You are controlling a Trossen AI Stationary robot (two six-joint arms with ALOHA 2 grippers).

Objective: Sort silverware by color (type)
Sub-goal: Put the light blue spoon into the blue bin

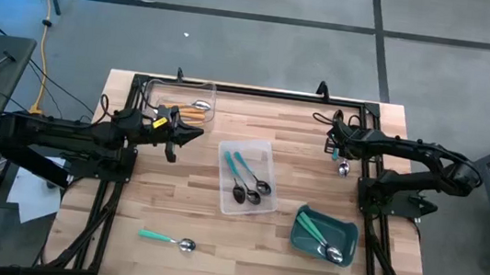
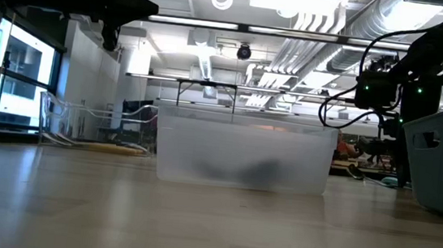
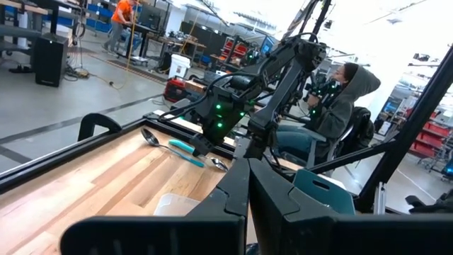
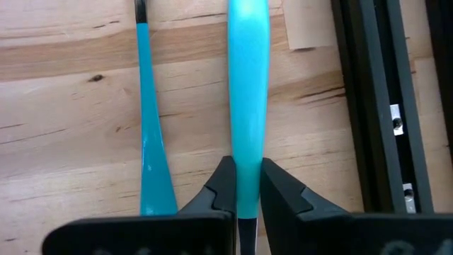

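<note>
My right gripper [image 4: 246,190] is at the table's far right [image 1: 338,151], shut on a teal-blue spoon handle [image 4: 248,92]. A second teal-blue spoon [image 4: 150,134] lies flat on the wood beside it. The clear middle tray [image 1: 267,149] holds more teal-blue spoons [image 1: 245,176]. Orange spoons [image 1: 195,107] lie in the clear tray [image 1: 209,87] at the far left. Green spoons [image 1: 313,226] sit in the teal bin [image 1: 345,230]. One green spoon [image 1: 164,238] lies loose near the front edge. My left gripper [image 1: 197,135] hovers shut and empty, between the two clear trays. My right gripper pinches the teal-blue handle near its bowl end between its two fingers [image 4: 221,185], one on each side. The fingers come steeply from above. The handle runs straight away from them over the wood. Whether its bowl end rests on the table I cannot tell.
A black frame rail [image 4: 371,106] runs close beside the held spoon along the table's right edge. In the left wrist view a seated person [image 3: 347,99] is behind the table. Bare wood [image 1: 174,190] lies in the front left of the table.
</note>
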